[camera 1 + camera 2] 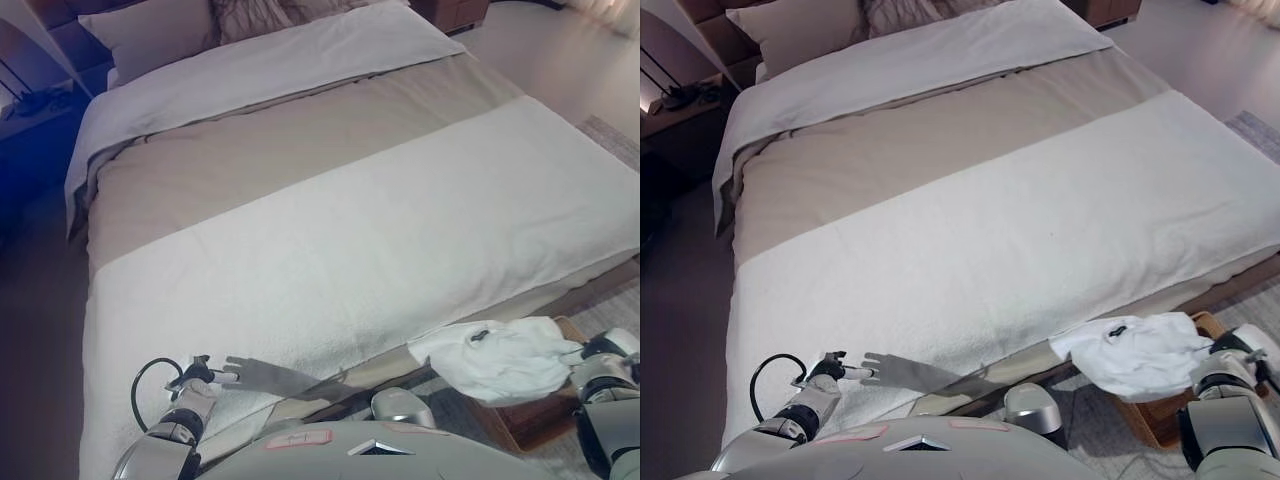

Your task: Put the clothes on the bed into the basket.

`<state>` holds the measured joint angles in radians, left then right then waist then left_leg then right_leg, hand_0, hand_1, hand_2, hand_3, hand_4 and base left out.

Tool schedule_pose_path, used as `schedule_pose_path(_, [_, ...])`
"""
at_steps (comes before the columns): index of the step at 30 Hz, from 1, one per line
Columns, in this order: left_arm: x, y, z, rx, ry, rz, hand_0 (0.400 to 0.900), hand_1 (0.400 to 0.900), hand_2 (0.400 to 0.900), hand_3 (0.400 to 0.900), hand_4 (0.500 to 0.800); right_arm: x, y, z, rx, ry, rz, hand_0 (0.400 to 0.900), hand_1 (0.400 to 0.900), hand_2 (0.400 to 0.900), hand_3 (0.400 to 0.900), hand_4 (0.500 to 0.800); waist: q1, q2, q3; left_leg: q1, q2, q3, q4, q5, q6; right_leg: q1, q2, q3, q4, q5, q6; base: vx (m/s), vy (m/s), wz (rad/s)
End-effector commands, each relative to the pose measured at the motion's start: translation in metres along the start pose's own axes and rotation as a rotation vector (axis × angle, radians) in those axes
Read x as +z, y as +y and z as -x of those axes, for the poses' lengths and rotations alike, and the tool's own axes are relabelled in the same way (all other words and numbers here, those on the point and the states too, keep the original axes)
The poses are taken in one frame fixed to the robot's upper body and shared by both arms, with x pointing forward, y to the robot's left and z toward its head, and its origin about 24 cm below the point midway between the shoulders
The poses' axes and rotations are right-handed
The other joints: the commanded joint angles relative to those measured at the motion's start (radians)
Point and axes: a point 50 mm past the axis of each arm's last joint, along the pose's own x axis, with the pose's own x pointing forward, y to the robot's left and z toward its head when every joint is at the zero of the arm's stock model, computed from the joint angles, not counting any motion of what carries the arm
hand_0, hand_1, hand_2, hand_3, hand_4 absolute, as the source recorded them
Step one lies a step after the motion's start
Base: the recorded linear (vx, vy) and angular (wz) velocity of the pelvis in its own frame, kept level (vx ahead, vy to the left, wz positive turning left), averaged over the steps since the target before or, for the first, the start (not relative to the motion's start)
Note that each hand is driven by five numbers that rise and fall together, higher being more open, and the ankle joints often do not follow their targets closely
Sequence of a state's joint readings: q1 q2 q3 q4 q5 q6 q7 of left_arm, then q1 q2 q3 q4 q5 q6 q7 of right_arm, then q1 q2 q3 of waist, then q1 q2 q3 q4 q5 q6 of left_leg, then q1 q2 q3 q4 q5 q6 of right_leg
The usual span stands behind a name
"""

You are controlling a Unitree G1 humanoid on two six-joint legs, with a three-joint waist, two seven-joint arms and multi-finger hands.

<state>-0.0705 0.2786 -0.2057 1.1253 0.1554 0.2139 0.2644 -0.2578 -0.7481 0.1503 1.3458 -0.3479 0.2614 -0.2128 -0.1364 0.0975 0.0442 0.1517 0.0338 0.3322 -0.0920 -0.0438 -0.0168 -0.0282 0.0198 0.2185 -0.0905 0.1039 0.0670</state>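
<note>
Down at your lower right, the white crumpled garment hangs from your right hand above the brown woven basket on the floor beside the bed — part of the cloth hangs toward the bed's edge, the rest spreads over the basket's opening. Your right hand sits at the garment's right end, gripping the cloth; its fingers are mostly hidden behind the fabric and the wrist.

Your left hand shows at the lower left, hovering at the foot of the bed above the white textured blanket. Its fingers reach forward, fairly straight and relaxed, holding nothing, with the white tips clear of the blanket.

The wide bed itself has three bands across it: the white blanket over the near part, a beige sheet in the middle, and a white folded duvet toward the head, where a beige pillow leans. No other garment lies on the covers that you can see. A dark bedside table stands at the upper left — the small things on it are probably cables, too dim to tell.
</note>
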Motion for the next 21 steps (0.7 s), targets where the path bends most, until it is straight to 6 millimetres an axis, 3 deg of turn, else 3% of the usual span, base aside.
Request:
schedule_pose_path(1, [0.021, 0.035, -0.007, 0.118, -0.068, -0.004, 0.900, 0.900, 0.900, 0.900, 0.800, -0.009, -0.085, -0.008, -0.224, 0.109, -0.023, 0.400, 0.400, 0.400, 0.400, 0.500, -0.001, 0.014, -0.010, 0.038, -0.014, -0.065, 0.005, -0.052, -0.003, -0.031, 0.011, -0.029, 0.003, 0.011, 0.060, -0.03, 0.013, 0.07])
schedule_pose_path(6, [0.027, 0.026, -0.005, 0.085, -0.099, -0.007, 0.900, 0.900, 0.900, 0.900, 0.800, -0.034, -0.109, -0.006, -0.232, 0.229, -0.040, 0.400, 0.400, 0.400, 0.400, 0.500, 0.024, 0.044, -0.004, 0.020, -0.022, -0.081, 0.005, -0.041, -0.009, -0.039, -0.007, -0.050, 0.003, 0.008, 0.064, 0.00, -0.007, 0.16])
schedule_pose_path(9, [0.030, 0.024, -0.004, 0.073, -0.117, -0.006, 0.900, 0.900, 0.900, 0.900, 0.800, -0.045, -0.136, -0.003, -0.273, 0.270, -0.045, 0.400, 0.400, 0.400, 0.400, 0.500, 0.031, 0.060, 0.002, 0.011, -0.024, -0.100, 0.005, -0.034, -0.014, -0.038, -0.021, -0.073, 0.003, 0.003, 0.063, 0.01, -0.010, 0.27])
schedule_pose_path(15, [0.032, 0.030, -0.004, 0.090, -0.132, 0.002, 0.900, 0.900, 0.900, 0.900, 0.800, -0.064, -0.219, 0.017, -0.471, 0.311, -0.140, 0.400, 0.400, 0.400, 0.400, 0.500, 0.022, 0.089, 0.012, -0.009, -0.028, -0.118, 0.005, -0.021, -0.024, -0.045, -0.040, -0.103, 0.003, -0.003, 0.060, 0.02, -0.004, 0.17])
schedule_pose_path(20, [0.034, 0.035, -0.004, 0.107, -0.138, 0.009, 0.900, 0.900, 0.900, 0.900, 0.800, -0.081, -0.259, 0.034, -0.573, 0.354, -0.176, 0.400, 0.400, 0.400, 0.400, 0.500, 0.019, 0.099, 0.014, -0.022, -0.024, -0.129, 0.005, -0.011, -0.033, -0.046, -0.047, -0.127, 0.003, -0.012, 0.054, 0.03, -0.023, 0.18])
schedule_pose_path(21, [0.033, 0.040, -0.005, 0.110, -0.135, 0.038, 0.900, 0.900, 0.900, 0.900, 0.800, -0.093, -0.269, 0.039, -0.582, 0.337, -0.259, 0.400, 0.400, 0.400, 0.400, 0.500, 0.011, 0.102, 0.013, -0.020, -0.022, -0.132, 0.005, -0.010, -0.036, -0.042, -0.047, -0.134, 0.003, -0.018, 0.053, 0.04, -0.035, 0.14])
